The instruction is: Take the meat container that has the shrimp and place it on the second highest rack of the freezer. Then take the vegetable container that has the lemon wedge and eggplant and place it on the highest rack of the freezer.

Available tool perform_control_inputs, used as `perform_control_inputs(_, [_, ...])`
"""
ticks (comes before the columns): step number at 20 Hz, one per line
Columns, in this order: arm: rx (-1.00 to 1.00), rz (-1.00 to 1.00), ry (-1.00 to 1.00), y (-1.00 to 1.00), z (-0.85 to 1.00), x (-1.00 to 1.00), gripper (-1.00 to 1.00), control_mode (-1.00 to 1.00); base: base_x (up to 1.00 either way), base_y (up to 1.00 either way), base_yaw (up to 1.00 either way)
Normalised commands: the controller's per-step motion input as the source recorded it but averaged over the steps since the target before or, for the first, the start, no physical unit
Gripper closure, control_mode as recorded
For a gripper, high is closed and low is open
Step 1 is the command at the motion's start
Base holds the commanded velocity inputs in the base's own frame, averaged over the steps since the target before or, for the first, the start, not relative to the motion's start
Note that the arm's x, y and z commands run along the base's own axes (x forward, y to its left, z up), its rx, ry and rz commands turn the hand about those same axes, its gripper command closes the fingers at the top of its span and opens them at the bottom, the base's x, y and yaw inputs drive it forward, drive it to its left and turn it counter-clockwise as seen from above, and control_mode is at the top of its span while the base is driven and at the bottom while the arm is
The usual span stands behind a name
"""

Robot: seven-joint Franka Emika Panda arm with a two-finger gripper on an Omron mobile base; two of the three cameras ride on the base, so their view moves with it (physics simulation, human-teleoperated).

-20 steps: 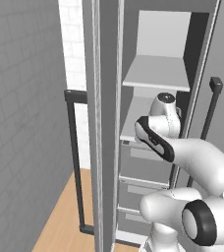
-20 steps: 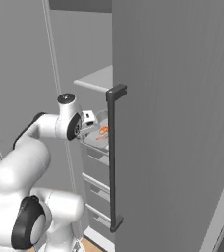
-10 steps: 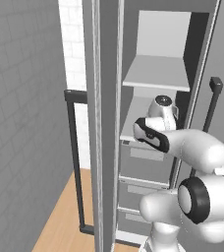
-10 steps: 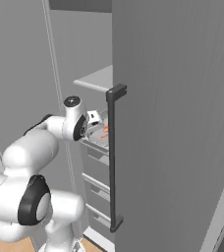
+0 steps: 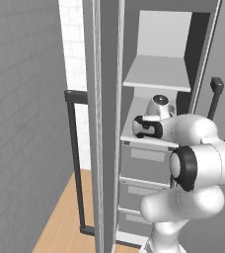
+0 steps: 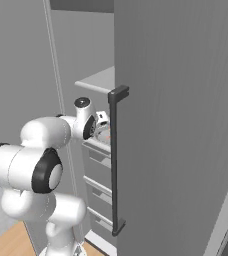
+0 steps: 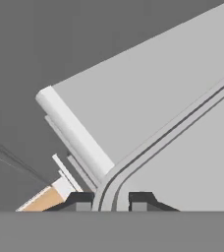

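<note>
My gripper [image 7: 111,201] reaches into the open freezer at the level of the second highest rack [image 5: 151,140]. In the hand view a rounded container rim runs up between my two fingertips, and the jaws stand narrow on it. This is the meat container [image 7: 192,162], a pale tray lying over the grey rack [image 7: 143,93]. In the right base view the container [image 6: 104,133] peeks out beside the door handle, its contents mostly hidden. In the left base view my gripper [image 5: 140,127] hovers just above that rack. The vegetable container is out of view.
The highest rack [image 5: 156,74] hangs close above my hand. Grey drawers [image 5: 144,163] stack below the rack. The open freezer door [image 6: 181,125] with its dark handle [image 6: 117,160] stands at the right, another door edge [image 5: 106,123] and a bar handle [image 5: 75,158] at the left.
My hand has pushed deeper into the freezer with the container, and the elbow has swung up and forward. The container's orange contents, seen earlier, are now mostly hidden.
</note>
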Motion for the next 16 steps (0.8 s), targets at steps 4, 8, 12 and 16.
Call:
perform_control_inputs(4, [-0.02, 0.0, -0.06, -0.01, -0.42, 0.24, 1.0, -1.0, 0.0, 0.0, 0.0])
perform_control_inputs(8, [0.0, 0.0, -0.04, -0.06, -0.05, 0.32, 1.0, -1.0, 0.0, 0.0, 0.0])
perform_control_inputs(12, [0.0, -0.01, 0.0, -0.11, 0.0, 0.41, 1.0, -1.0, 0.0, 0.0, 0.0])
perform_control_inputs(16, [0.0, -0.01, 0.0, -0.14, 0.0, 0.47, 1.0, -1.0, 0.0, 0.0, 0.0])
